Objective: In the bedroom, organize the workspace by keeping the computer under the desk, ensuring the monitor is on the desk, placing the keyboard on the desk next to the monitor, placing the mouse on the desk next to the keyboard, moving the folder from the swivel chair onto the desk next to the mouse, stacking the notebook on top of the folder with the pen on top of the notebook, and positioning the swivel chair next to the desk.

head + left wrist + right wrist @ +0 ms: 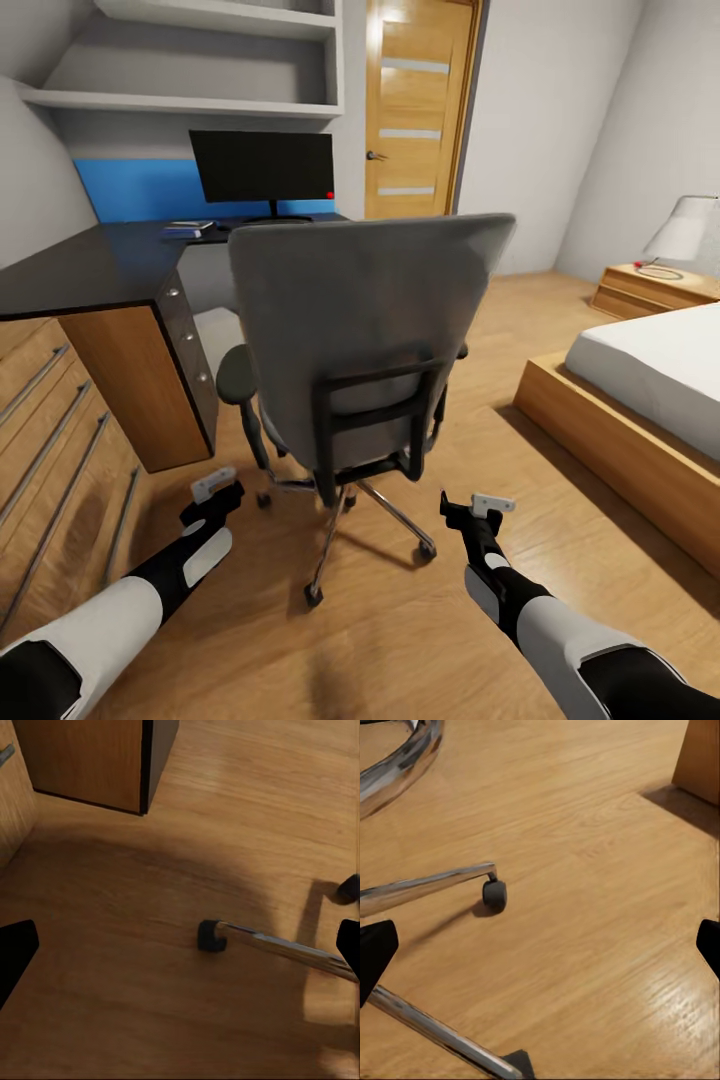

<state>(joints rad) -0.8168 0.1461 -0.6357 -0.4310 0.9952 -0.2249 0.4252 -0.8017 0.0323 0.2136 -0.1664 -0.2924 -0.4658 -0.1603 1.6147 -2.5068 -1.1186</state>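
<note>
the chair (365, 350) stands back-to just beside the desk (90, 270); heavy but free-rolling, best gripped by its black back frame; both claws, left (215, 497) and right (478, 508), hang spread and empty.

Head camera: high, facing swivel chair (370, 340) back; wrist cameras: low, floorward, sharing its chrome base.

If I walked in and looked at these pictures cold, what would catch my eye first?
Most likely the grey swivel chair, dead centre with its tall back turned toward the camera, chrome wheeled legs on the wooden floor. Behind it, a black monitor stands on the dark desk against a bright blue wall panel. Low in front, the left pincer and right pincer hang open, holding nothing.
</note>
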